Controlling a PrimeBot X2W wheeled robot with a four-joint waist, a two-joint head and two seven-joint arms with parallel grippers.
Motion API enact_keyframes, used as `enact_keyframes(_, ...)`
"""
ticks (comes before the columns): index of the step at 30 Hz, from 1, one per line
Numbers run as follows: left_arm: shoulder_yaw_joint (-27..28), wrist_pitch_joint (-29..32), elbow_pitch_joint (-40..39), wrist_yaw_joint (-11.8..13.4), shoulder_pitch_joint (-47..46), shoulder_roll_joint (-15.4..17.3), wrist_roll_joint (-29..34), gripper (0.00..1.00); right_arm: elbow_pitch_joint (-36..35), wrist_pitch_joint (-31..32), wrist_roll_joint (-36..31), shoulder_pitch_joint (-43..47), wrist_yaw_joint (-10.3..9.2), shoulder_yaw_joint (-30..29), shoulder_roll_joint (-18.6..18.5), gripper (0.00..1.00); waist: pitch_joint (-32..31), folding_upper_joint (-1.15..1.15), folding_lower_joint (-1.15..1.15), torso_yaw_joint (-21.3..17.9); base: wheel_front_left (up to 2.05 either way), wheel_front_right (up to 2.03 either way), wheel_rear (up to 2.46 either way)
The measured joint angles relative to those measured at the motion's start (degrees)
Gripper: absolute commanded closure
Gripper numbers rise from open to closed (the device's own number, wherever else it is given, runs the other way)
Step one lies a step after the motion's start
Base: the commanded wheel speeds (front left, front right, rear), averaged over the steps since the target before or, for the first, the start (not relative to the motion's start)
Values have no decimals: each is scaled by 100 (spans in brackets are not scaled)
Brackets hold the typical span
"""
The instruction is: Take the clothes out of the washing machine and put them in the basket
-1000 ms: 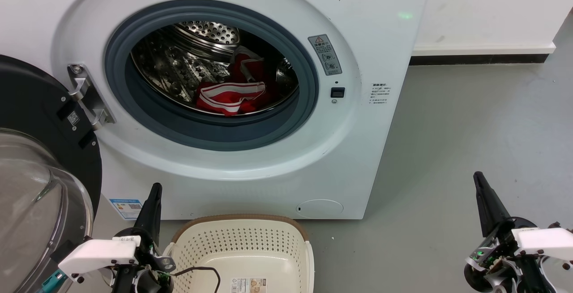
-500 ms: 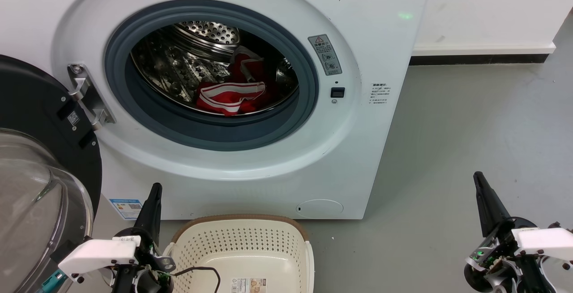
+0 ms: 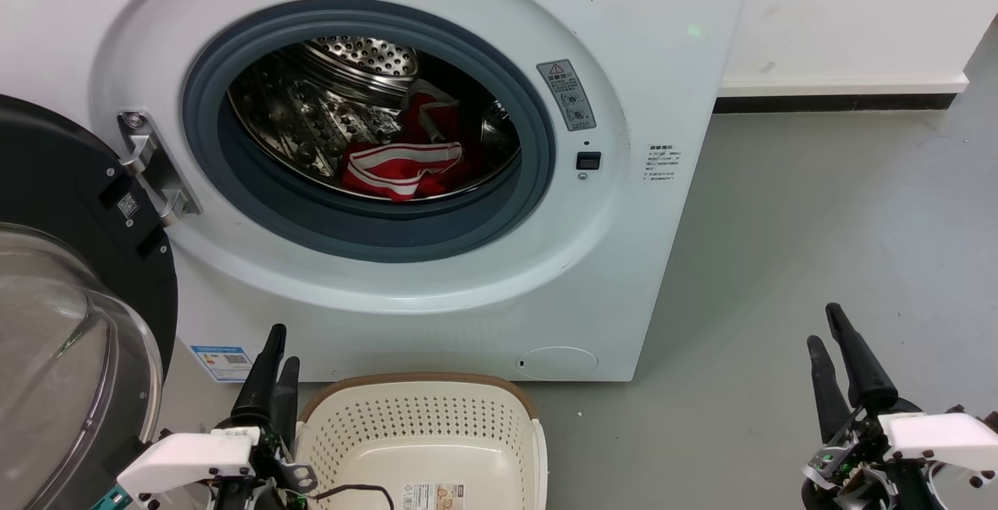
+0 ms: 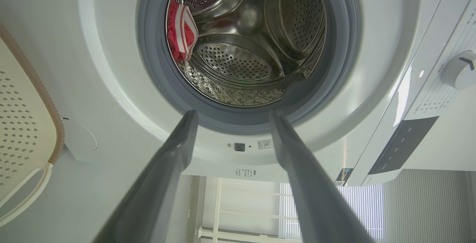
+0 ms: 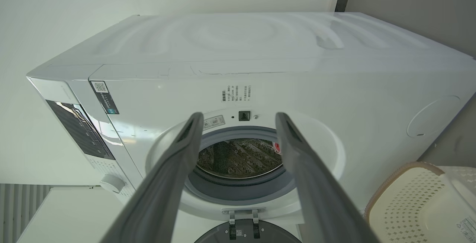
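Note:
The white washing machine [image 3: 624, 260] stands with its porthole open. Red clothes [image 3: 401, 163] with white stripes lie low in the steel drum, right of its middle; they also show as clothes [image 4: 180, 31] at the drum's edge and as a small red patch of clothes [image 5: 277, 147]. On the floor in front sits the cream basket [image 3: 421, 432] with nothing in it but a label sticker. My left gripper [image 3: 282, 348] is open just left of the basket. My right gripper [image 3: 823, 327] is open over the floor at the far right. Both are well short of the porthole.
The dark-rimmed glass door [image 3: 62, 299] hangs open at the left, close to my left arm. Grey floor [image 3: 819, 206] stretches right of the machine to a white wall with a dark skirting. The machine's control knob [image 4: 459, 70] shows in the left wrist view.
Both grippers have opened: each showed as one closed pair of fingers before and now shows two fingers apart. Both wrists have shifted slightly. The clothes and the basket have not moved.

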Motion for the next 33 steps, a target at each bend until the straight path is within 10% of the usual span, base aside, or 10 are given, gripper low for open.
enact_keyframes(33, -442, -845, -583, 0, -92, 47, 3530, 0, -537, -840, -3893, 87, 0, 330, 5, 0, 28, 0, 0, -26, 0, 0, 0)
